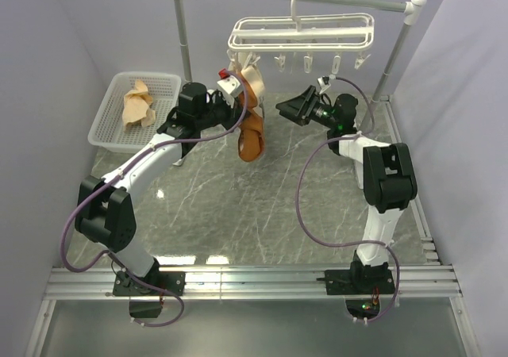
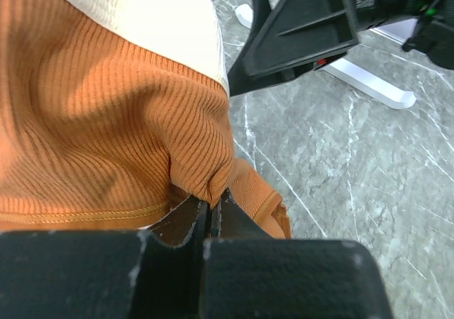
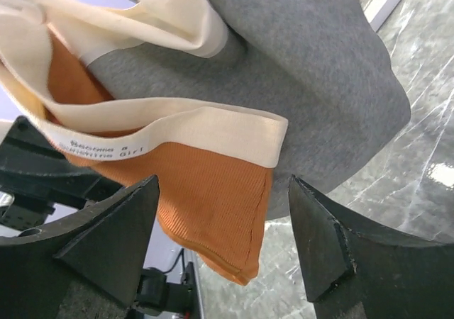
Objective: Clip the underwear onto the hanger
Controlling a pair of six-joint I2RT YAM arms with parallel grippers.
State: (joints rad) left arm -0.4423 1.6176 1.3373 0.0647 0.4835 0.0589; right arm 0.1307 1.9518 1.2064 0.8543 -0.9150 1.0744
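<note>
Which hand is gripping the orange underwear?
The left hand, shut on the rust-orange ribbed underwear; the right hand stands open, gripping nothing.

Small dark print runs along the pale waistband (image 3: 177, 131) of the underwear (image 3: 206, 191); only the word "Girl" reads clearly.

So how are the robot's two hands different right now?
The left hand is squeezed shut, pinching the orange underwear. The right hand is wide open and holds nothing. The left hand touches the underwear, while the right hand only points at it from the other side without gripping. Both hands are black, and both are up near the white hanger.
</note>
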